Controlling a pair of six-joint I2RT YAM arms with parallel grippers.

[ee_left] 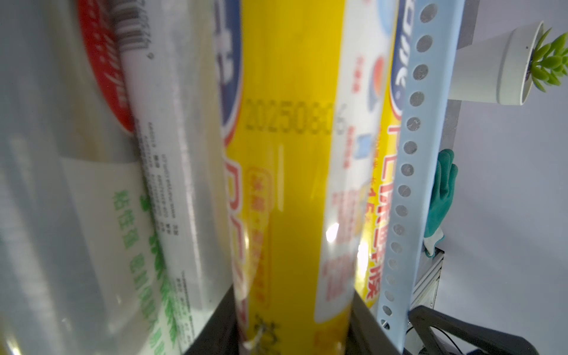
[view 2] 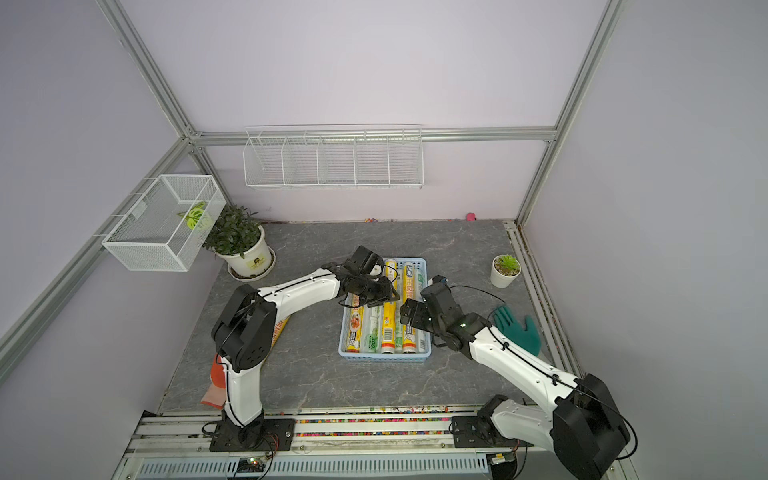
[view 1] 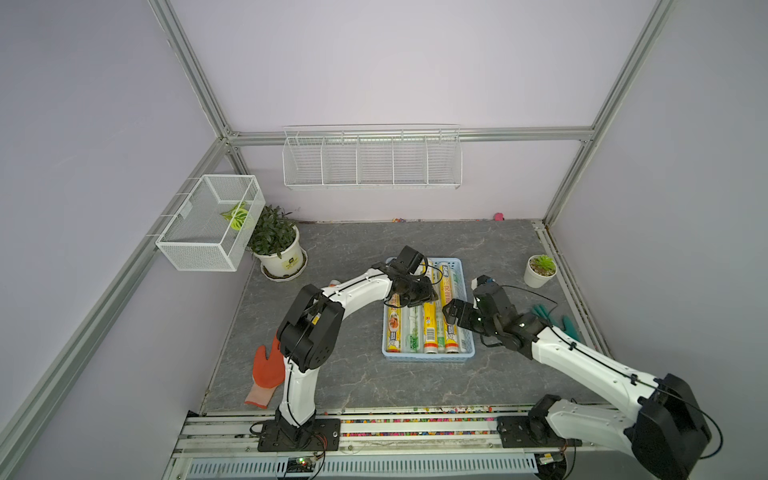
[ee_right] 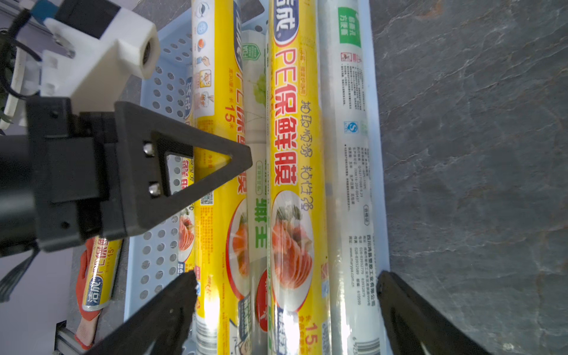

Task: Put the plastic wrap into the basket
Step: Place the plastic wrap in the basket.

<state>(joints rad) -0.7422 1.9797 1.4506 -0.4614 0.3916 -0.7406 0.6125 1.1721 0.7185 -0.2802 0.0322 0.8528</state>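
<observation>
1. Basket (view 1: 428, 356): shallow rectangular tray in light-blue plastic with rows of round holes in its walls. It stands mid-way across the grey, veined, stone-look table (view 1: 353, 374).
2. Plastic wrap rolls (view 1: 411, 332): long thin cylinders in glossy film. They lie lengthwise side by side in the basket, yellow ones alternating with translucent white ones.
3. Yellow label (ee_right: 292, 172): red "PE保鲜膜", a "15", a food photograph and a barcode at the end.
4. Translucent label (ee_right: 259, 215): green "撕王". The left wrist view also reads green "粘性强", and a top view reads "300".
5. Left gripper (view 1: 422, 293): black triangular fingers clenched on the held yellow roll (ee_left: 285, 184), which is stamped "2025080" plus 1 faint digit. This roll lies along the basket among the others. Whether it rests on the floor is hidden.
6. Right gripper (ee_right: 285, 276): jaws spread wide and grasping nothing, over the basket's right side.
7. Stray yellow roll (ee_right: 98, 273): on the table outside the basket, largely covered by the left arm in both top views. An orange glove (view 1: 266, 374) shows at its edge.
8. Fine print on all rolls is too small or blurred to read.
</observation>
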